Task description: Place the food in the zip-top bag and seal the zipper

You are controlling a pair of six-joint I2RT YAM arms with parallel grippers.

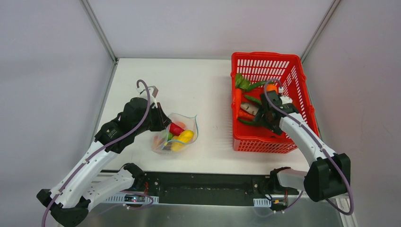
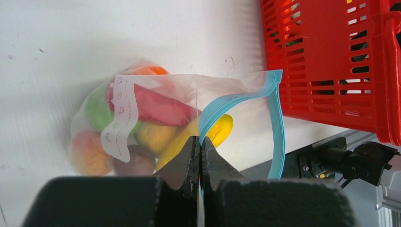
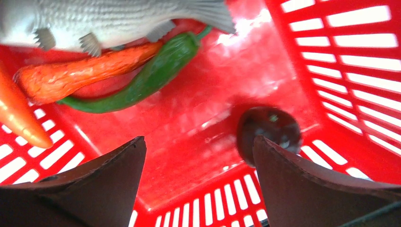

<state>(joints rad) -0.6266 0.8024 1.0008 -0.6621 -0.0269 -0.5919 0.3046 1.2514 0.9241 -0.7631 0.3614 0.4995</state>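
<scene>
- The bag (image 1: 176, 134) lies on the surface (image 1: 203, 85), left of the basket (image 1: 267, 56), with its mouth gaping open.
- Inside the bag is food (image 2: 156, 106): red, yellow, green, orange, peach and dark pieces.
- The left pincer (image 2: 199, 144) is closed tight, pinching the zipper (image 2: 280, 127) partway along the teal strip.
- The right pincer (image 3: 198, 179) is down in the basket, spread wide with nothing between its tips.
- A dark ball (image 3: 269, 132) sits on the basket floor, just beside one finger (image 3: 307, 184).
- A green pepper (image 3: 151, 75), a carrot (image 3: 80, 78) and a grey fish (image 3: 113, 19) lie together farther off.
</scene>
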